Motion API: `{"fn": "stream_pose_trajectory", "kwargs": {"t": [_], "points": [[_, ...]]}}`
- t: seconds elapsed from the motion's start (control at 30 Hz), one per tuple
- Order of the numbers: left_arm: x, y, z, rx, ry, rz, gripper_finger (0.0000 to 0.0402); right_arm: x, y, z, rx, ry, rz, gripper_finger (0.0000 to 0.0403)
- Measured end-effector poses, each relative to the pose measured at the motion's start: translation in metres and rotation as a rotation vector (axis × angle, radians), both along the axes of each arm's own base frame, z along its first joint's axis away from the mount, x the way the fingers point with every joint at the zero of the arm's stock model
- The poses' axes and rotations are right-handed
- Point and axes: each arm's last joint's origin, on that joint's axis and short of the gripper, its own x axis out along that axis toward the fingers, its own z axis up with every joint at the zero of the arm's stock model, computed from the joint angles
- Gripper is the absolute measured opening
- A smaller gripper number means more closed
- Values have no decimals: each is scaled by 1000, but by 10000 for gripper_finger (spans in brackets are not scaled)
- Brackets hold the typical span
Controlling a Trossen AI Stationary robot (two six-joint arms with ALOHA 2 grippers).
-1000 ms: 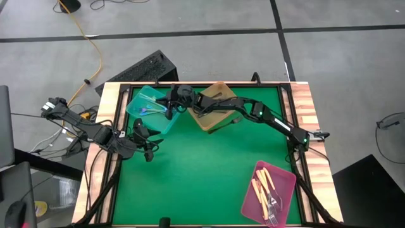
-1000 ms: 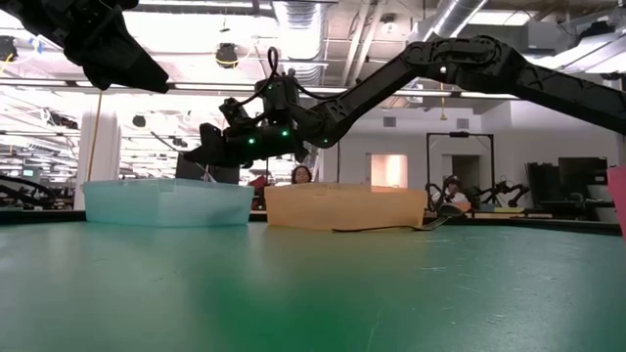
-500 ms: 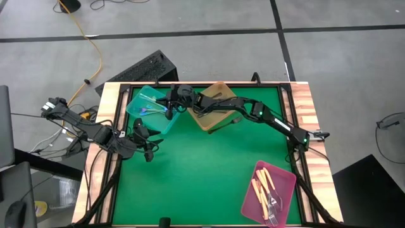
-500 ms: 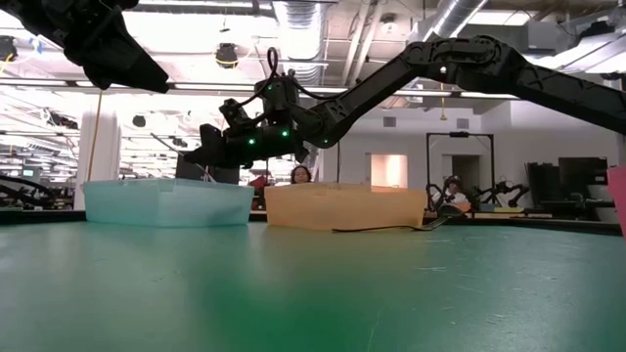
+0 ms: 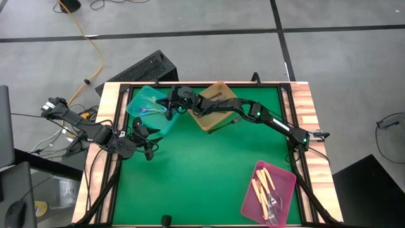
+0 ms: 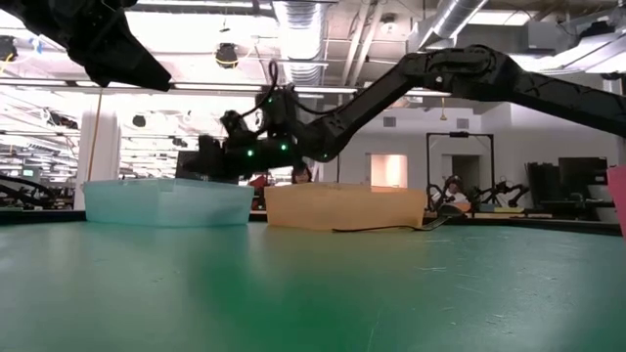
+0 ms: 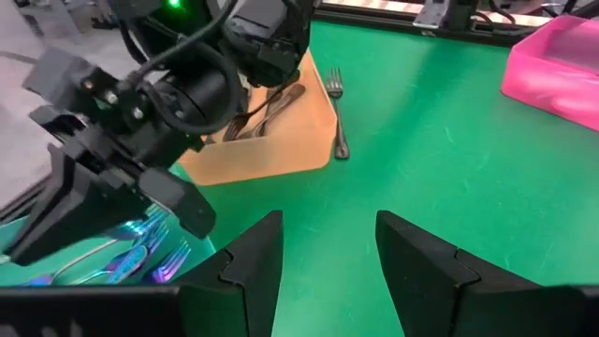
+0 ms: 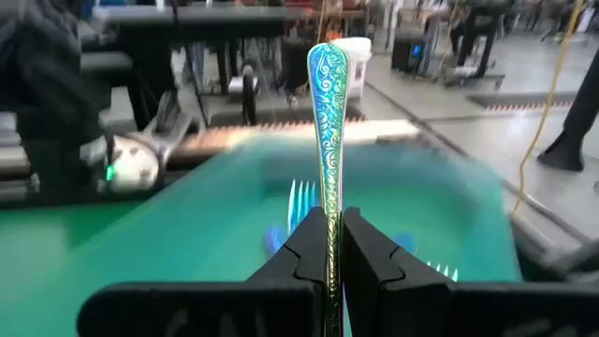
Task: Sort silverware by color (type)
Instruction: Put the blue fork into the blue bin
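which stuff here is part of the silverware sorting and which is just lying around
Job: iridescent utensil pinched in the right gripper, teal tray, amber tray, pink tray, loose dark fork, left gripper.
Lying about: black speckled box, yellow cable.

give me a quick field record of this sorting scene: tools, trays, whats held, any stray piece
right tool: shut on an iridescent utensil, above the teal tray
left tool: open, empty, at the table's left edge
teal tray: already holds iridescent pieces
amber tray: dark grey silverware inside
pink tray: cream-handled pieces inside, near right corner
stray fork: lies on the green mat beside the amber tray
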Motion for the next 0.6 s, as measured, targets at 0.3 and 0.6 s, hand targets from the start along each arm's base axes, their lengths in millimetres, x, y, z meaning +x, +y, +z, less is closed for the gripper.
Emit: {"fn": "stream_pose_trajectory", "kwargs": {"t": [0.3,0.6], "points": [[0,0,0,18,11,-9,156,-1,-7,-4,49,-63,-29,36],[0,0,0,19,9,-5,156,0,-5,-3,53,-61,-35,47]]}}
